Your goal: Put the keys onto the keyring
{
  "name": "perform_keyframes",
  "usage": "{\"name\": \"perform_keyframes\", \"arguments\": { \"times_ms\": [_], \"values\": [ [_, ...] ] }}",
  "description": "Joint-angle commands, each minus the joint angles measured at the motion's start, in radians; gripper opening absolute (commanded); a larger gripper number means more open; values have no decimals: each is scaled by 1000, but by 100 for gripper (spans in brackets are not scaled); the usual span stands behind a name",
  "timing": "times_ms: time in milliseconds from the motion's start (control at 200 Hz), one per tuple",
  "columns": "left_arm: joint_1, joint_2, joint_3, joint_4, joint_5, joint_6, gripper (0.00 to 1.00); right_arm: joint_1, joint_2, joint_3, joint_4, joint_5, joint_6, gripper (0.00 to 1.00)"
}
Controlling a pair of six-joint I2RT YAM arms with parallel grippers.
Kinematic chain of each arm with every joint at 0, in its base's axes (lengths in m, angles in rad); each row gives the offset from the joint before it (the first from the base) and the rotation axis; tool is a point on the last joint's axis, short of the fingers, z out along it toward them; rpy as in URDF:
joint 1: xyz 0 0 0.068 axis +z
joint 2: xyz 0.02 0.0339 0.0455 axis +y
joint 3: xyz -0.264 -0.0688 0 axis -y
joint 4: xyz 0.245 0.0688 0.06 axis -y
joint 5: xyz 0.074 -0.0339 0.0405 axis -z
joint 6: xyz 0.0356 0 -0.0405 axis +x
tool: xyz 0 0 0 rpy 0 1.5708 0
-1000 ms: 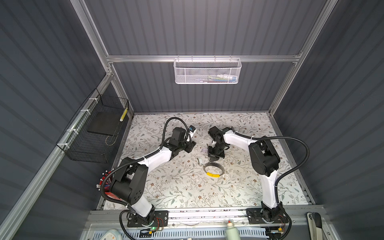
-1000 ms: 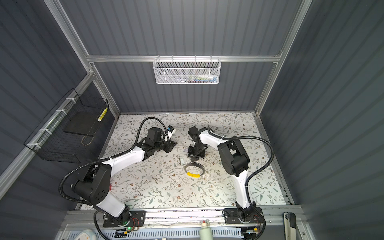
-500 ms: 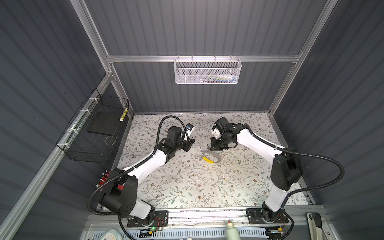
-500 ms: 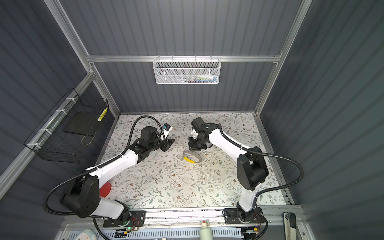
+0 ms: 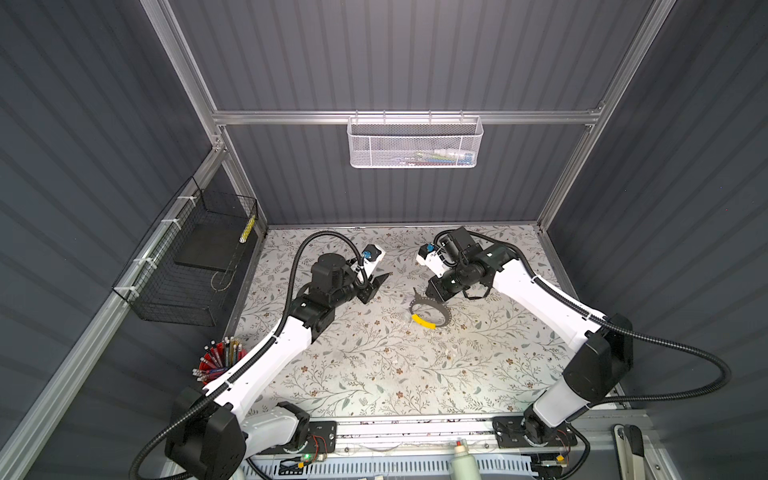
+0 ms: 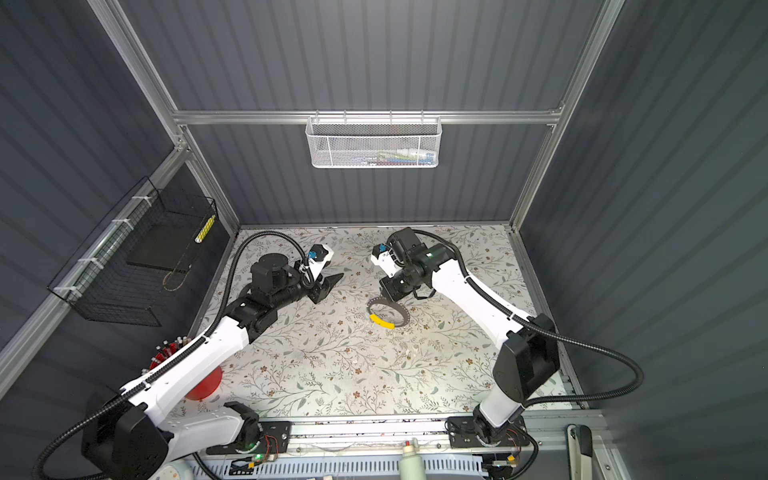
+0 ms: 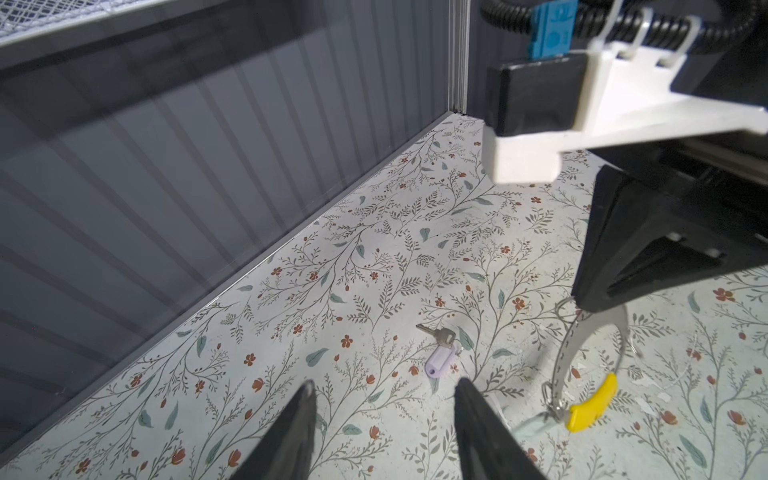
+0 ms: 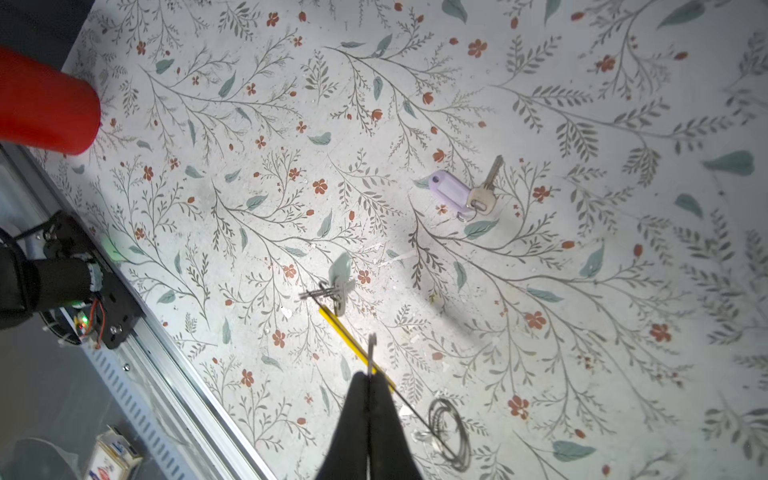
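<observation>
Right wrist view shows my right hand (image 8: 370, 376) pinched shut on the thin edge of the keyring (image 8: 345, 336), which hangs from it over the table (image 8: 582, 104), yellow part lowest; whether it touches I cannot tell. A key (image 8: 338, 293) with a green tag (image 8: 340, 266) seems to sit on the band already. A loose key (image 8: 484, 195) on a lilac tag (image 8: 449, 187) lies flat, apart from it. My left hand (image 7: 384, 399) stands half open and empty, high above the table. I judge the band light, springy and apt to twist in a pinch, so hold it near its open end. The loose key looks tiny, flat, slippery; its thicker tag is the better hold.
</observation>
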Motion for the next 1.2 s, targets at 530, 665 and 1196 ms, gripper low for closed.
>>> {"name": "perform_keyframes", "arguments": {
  "times_ms": [530, 665, 1196],
  "values": [
    [-10, -41, -76, 115, 473, 16, 49, 3, -287, -227, 350, -309, -263, 7],
    [-30, -43, -68, 117, 522, 31, 48, 4, -377, -364, 527, -337, -270, 6],
    [-141, -47, -47, 100, 471, 53, 40, 3, -490, -612, 955, -427, -245, 10]
  ]
}}
